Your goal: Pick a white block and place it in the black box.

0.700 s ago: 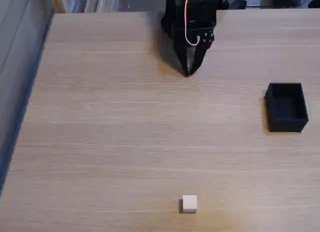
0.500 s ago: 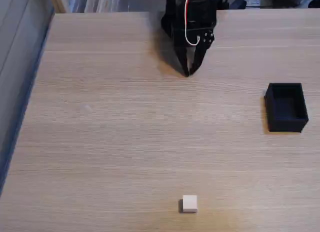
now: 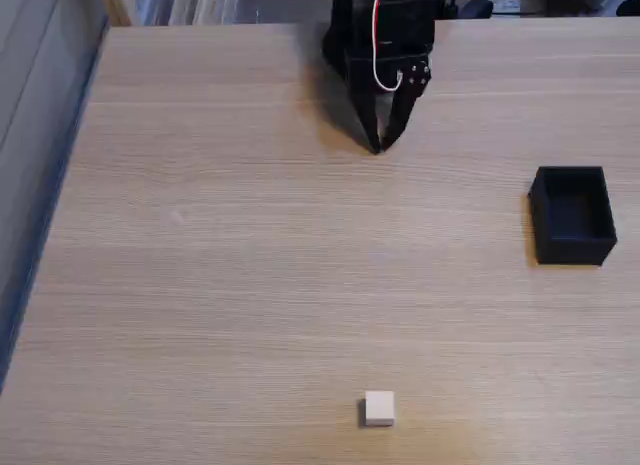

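The white block (image 3: 379, 408) is a small off-white cube lying on the wooden table near the bottom edge of the fixed view. The black box (image 3: 572, 214) stands open-topped at the right, with nothing visible inside. My gripper (image 3: 377, 147) hangs at the top centre, black with a red and white wire, its fingertips meeting in a point just above the table. It is shut on nothing. The block lies far below it in the picture, almost straight in line with the fingertips.
The light wooden table (image 3: 250, 265) has its left edge running diagonally at the left, with grey floor beyond. Clutter lines the far edge behind the arm.
The gripper has barely shifted, its tip staying at nearly the same spot. Block and box have not moved.
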{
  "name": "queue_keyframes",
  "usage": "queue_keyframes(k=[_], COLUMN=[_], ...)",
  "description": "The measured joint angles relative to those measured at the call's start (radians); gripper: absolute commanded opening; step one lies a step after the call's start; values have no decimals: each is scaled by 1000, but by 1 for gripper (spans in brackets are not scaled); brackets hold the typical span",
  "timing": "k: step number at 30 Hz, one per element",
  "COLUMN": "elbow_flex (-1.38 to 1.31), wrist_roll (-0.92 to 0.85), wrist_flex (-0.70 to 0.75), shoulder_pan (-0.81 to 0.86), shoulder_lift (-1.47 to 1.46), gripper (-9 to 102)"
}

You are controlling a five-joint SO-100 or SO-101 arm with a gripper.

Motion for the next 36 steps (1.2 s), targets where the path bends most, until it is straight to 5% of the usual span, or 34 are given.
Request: queue_keyframes(k=[19, 36], elbow_flex=[-17, -362], wrist_roll=[2, 143], wrist_flex=[-8, -86], shoulder_pan=[-2, -91], shoulder_lift=[-64, -460], gripper=[0, 6])
